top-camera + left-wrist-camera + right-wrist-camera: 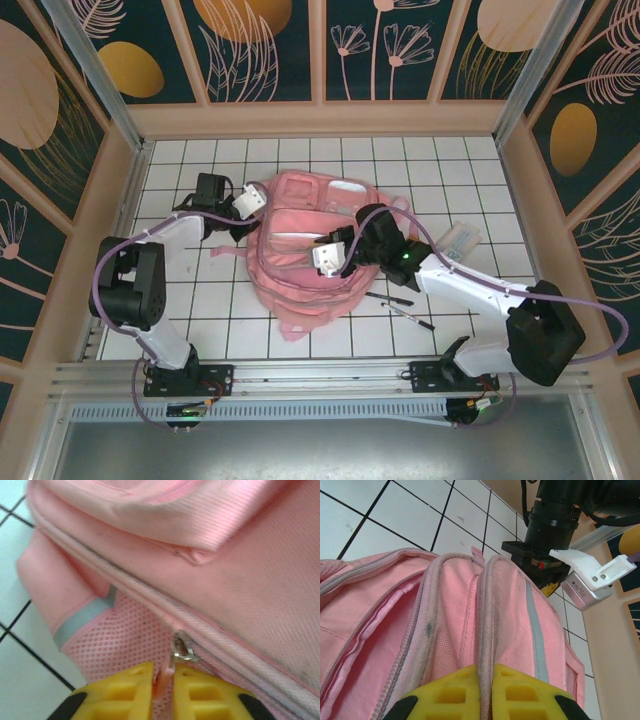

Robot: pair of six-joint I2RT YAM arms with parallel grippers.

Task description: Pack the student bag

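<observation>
The student bag (300, 285), big, soft and pink, lies in the middle of the tiled floor. At its upper left edge my left gripper (248, 220) (163, 672) is closed on the pink zipper pull (166, 679), just below the metal slider (182, 650) and beside the mesh side pocket (125, 635). My right gripper (338, 250) (485, 680) sits on the middle of the student bag (450, 610) and pinches a raised piped zipper seam (485, 620) between its yellow fingers. Left of that seam a compartment (375, 625) gapes open.
Two pens (390, 298) (412, 316) lie on the tiles right of the bag, under my right arm. A pale clear packet (458, 240) lies further right. Wooden walls close the floor on three sides. My left arm's wrist camera (585, 577) is at the bag's upper left edge.
</observation>
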